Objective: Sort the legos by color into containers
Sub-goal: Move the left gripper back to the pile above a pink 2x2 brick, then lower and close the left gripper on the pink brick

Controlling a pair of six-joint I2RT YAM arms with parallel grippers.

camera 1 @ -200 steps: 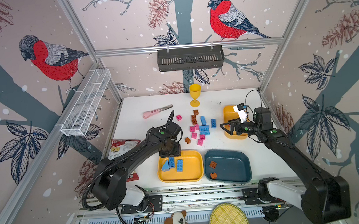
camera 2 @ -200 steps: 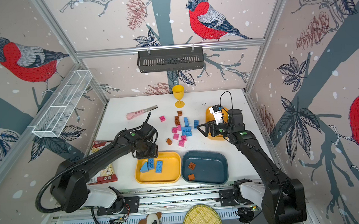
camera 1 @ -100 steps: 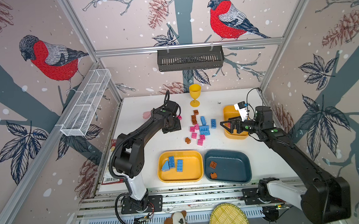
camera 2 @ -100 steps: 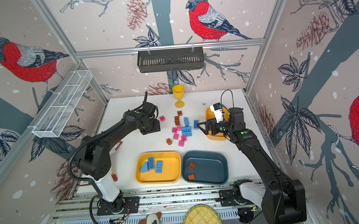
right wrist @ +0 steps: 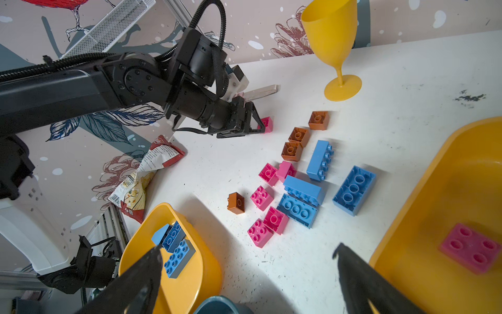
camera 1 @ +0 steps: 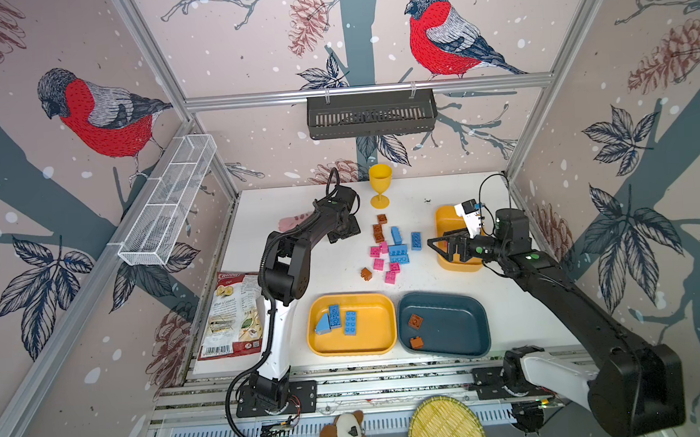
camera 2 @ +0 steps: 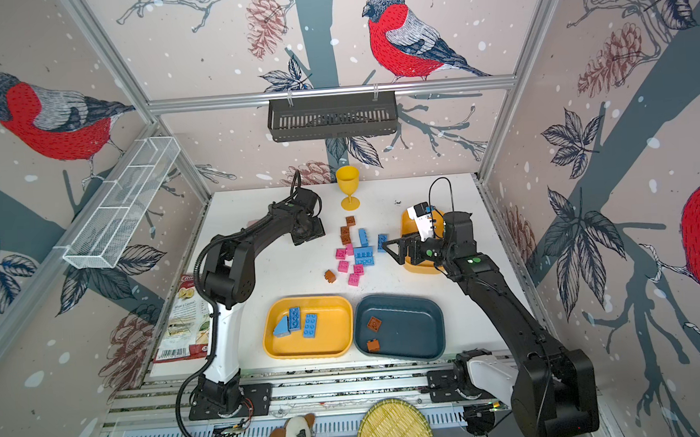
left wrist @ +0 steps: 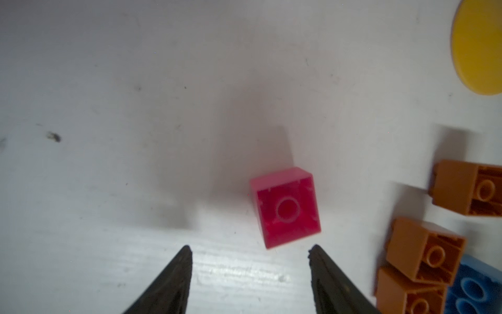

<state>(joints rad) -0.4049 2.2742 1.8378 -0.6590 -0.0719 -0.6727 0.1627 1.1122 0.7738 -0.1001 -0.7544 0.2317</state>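
At 10 o'clock of the loose pile (camera 1: 390,250), left gripper (left wrist: 250,248): jaws apart, lone pink lego (left wrist: 286,208) just ahead, ungripped.
Right gripper (right wrist: 247,250): jaws wide apart, empty, at the pile's 3 o'clock.
Large yellow tray (camera 1: 374,330): blue legos (camera 1: 342,320).
Teal tray (camera 1: 450,325): two brown legos (camera 1: 415,321).
Small yellow tray (right wrist: 448,190): one pink brick (right wrist: 471,247).

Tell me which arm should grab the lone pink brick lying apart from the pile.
Left. The left gripper is open, with the pink brick just ahead of its tips, slightly off-centre. The right gripper, also open, hovers beside the small yellow tray, across the brick pile.
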